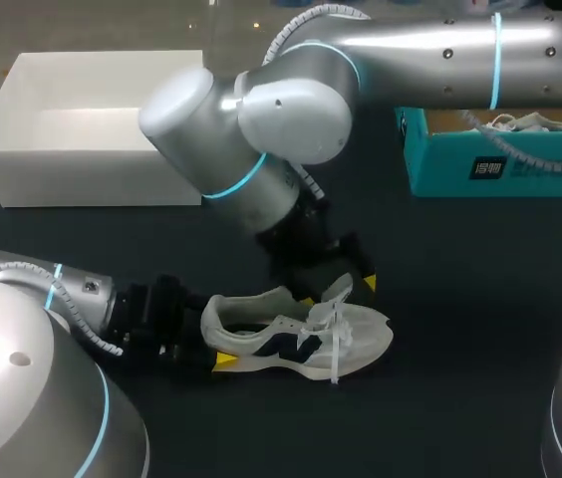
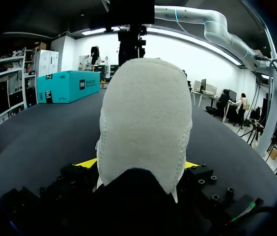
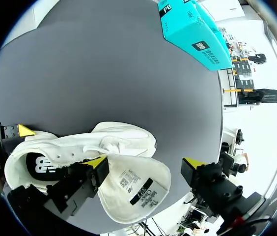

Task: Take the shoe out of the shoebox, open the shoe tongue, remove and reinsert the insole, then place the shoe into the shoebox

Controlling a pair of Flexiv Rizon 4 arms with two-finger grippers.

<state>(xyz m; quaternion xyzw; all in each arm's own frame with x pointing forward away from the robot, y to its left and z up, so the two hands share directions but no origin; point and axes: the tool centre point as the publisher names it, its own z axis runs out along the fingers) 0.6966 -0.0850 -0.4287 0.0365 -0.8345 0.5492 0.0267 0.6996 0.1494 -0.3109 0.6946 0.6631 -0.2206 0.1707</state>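
The sneaker (image 1: 296,339) stands upright on the dark, matte table (image 1: 460,299), out of the box, toe pointing to the robot's right. It is off-white, with a fuzzy suede-like heel, smooth side panels, a navy emblem (image 1: 286,346) and loose white laces (image 1: 336,344).

The left gripper (image 2: 139,164) is clamped on the heel, a yellow pad pressed to each side.

The right gripper (image 3: 145,162) stands wide apart over the throat. The soft, rounded tongue (image 3: 136,189) is folded out between its fingers. It rests against one finger but is clear of the other. The tongue's underside carries a stitched label with small print. A dark insole (image 3: 38,164) with a white mark shows inside.

Behind stands a plain white shoebox (image 1: 82,184), open and of smooth card. A teal box (image 1: 500,169) sits well off to the right.
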